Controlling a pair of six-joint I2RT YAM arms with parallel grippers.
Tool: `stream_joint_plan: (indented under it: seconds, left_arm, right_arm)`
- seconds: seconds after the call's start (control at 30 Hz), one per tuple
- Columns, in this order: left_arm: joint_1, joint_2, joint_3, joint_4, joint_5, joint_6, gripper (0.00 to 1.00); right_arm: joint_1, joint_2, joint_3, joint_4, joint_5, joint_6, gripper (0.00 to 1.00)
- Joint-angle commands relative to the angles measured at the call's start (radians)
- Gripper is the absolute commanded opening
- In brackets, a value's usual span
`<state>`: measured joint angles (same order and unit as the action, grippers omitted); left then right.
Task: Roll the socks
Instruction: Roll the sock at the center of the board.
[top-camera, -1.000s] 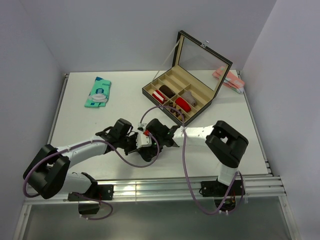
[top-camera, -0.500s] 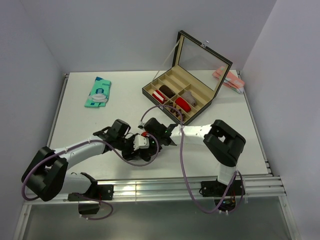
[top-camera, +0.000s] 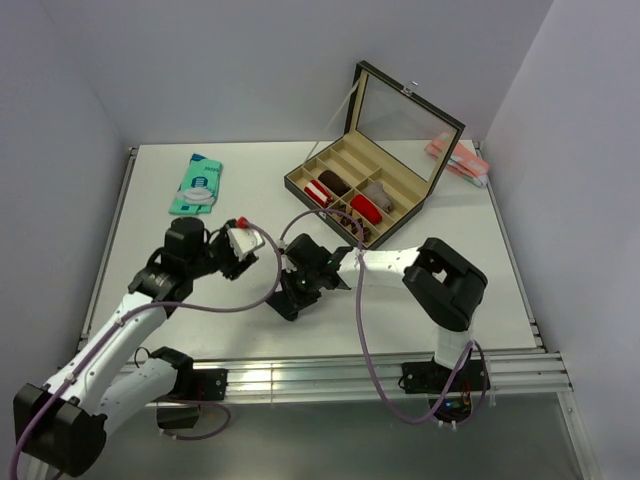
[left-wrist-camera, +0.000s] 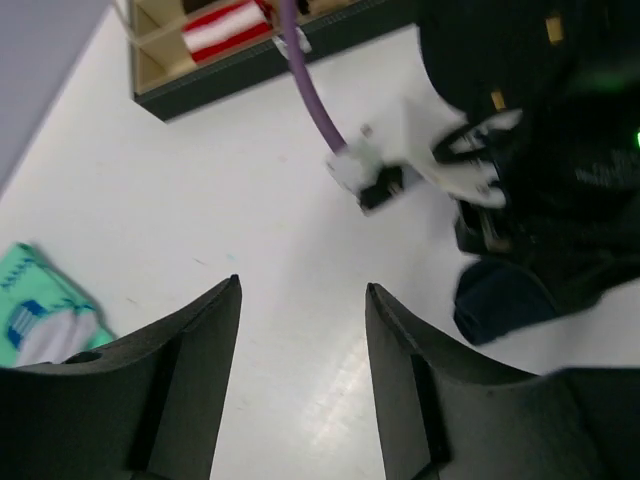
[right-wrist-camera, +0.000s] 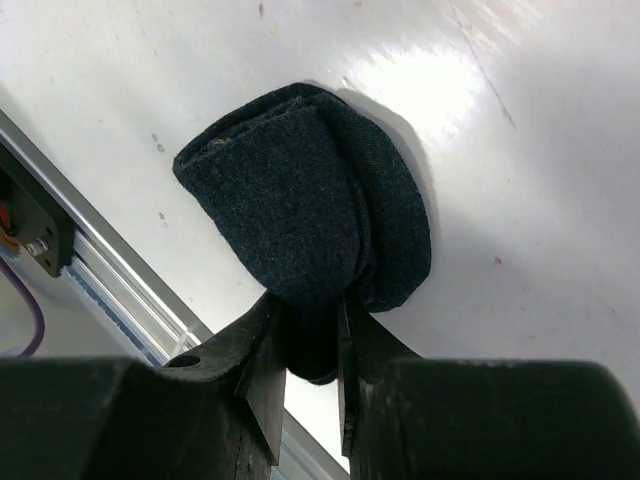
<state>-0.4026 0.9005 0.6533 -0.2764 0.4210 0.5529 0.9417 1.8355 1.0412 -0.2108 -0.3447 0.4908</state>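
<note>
1. An open compartment box is seen at the back of the desk, with a teal packet well to its left.
2. The navy sock, bunched into a stubby roll near the desk's front edge, is pinched by the low-bent right hand.
3. The left hand is raised alongside, its fingers spread wide.

A white table stands between pale grey walls (aluminium rail along its near edge).
</note>
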Motion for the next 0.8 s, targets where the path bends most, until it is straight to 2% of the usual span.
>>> stream_joint_plan:
  seconds: [0.0, 0.03, 0.1, 0.23, 0.33, 0.4, 0.5, 0.63, 0.7, 0.77]
  left_arm:
    - [0.001, 0.067, 0.138, -0.051, -0.049, -0.03, 0.58]
    - [0.001, 0.101, 0.201, -0.079, -0.057, -0.062, 0.62]
    - [0.002, 0.147, 0.27, -0.144, -0.071, -0.135, 0.94]
    - [0.016, 0.192, 0.468, -0.22, -0.03, -0.234, 1.0]
    - [0.018, 0.201, 0.505, -0.239, 0.007, -0.257, 1.0]
    - [0.018, 0.196, 0.488, -0.26, 0.027, -0.19, 1.0]
    - [0.011, 0.141, 0.375, -0.228, -0.011, -0.104, 1.0]
    - [-0.001, -0.01, 0.09, -0.065, -0.082, 0.057, 1.0]
    - [-0.063, -0.098, 0.004, -0.041, -0.128, 0.161, 1.0]
    - [-0.126, -0.159, -0.121, -0.006, -0.14, 0.202, 1.0]
  right_arm:
    - [-0.015, 0.137, -0.05, -0.102, 0.187, -0.046, 0.0]
    - [-0.015, 0.14, -0.052, -0.099, 0.182, -0.046, 0.0]
    - [-0.015, 0.14, -0.059, -0.091, 0.191, -0.04, 0.0]
    - [-0.015, 0.127, -0.07, -0.084, 0.2, -0.026, 0.0]
    - [-0.015, 0.125, -0.07, -0.078, 0.193, -0.02, 0.0]
    - [-0.015, 0.125, -0.07, -0.076, 0.185, -0.029, 0.0]
    - [-0.015, 0.125, -0.066, -0.093, 0.176, -0.057, 0.0]
    - [-0.035, 0.128, -0.047, -0.119, 0.125, -0.1, 0.0]
    - [-0.055, 0.133, -0.032, -0.143, 0.089, -0.126, 0.0]
    - [-0.067, 0.139, -0.006, -0.173, 0.075, -0.159, 0.0]
